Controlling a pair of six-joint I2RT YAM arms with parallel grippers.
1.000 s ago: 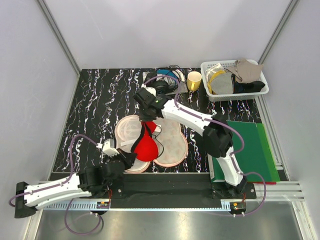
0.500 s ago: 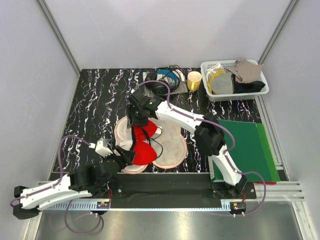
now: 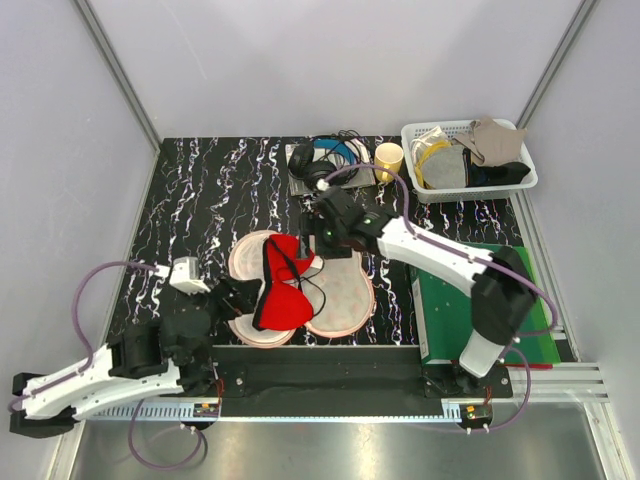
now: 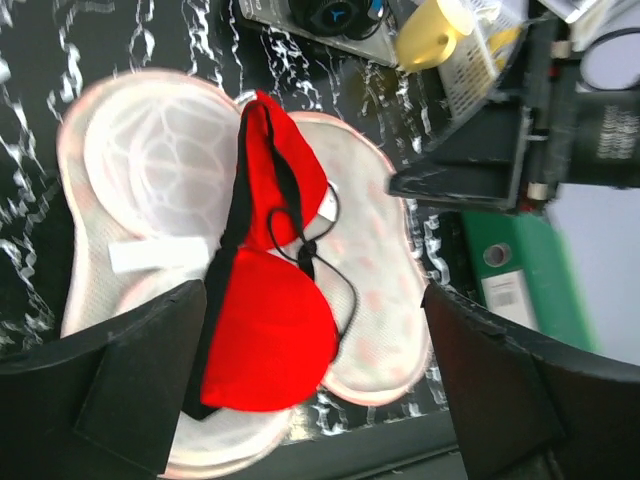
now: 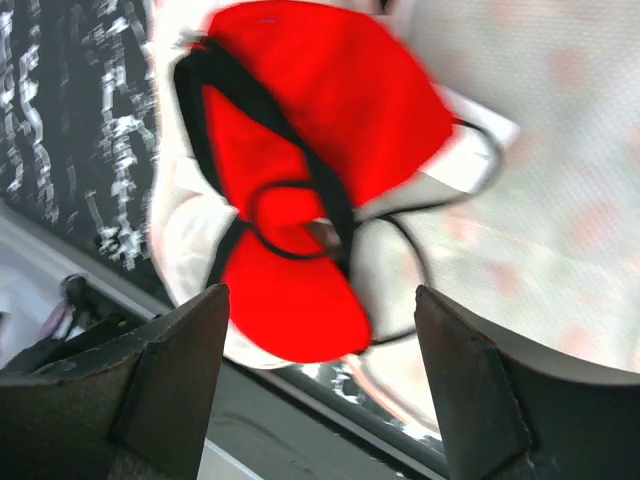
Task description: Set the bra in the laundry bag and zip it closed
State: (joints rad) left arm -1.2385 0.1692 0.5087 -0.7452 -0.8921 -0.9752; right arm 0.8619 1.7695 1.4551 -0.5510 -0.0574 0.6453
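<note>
The red bra [image 3: 283,292] with black straps lies folded on the open laundry bag [image 3: 345,290], over the join between its whitish left half and its peach printed right lobe. My left gripper [image 3: 235,297] is open at the bag's near-left edge, off the bra. My right gripper [image 3: 322,236] is open above the bag's far edge, holding nothing. In the left wrist view the bra [image 4: 270,330] and bag [image 4: 375,290] show between the spread fingers [image 4: 130,390]. The right wrist view looks down on the bra [image 5: 300,150] and bag [image 5: 540,200] from above, fingers [image 5: 470,390] wide apart.
A white basket [image 3: 522,182] with cloths stands at the back right. A yellow cup [image 3: 388,160] and black headphones [image 3: 318,162] sit behind the bag. A green ring binder lies to the right under my right arm.
Both grippers went from shut to open and let go of the bra, which now rests on the bag. The left arm rose and moved slightly left; the right gripper swung right.
</note>
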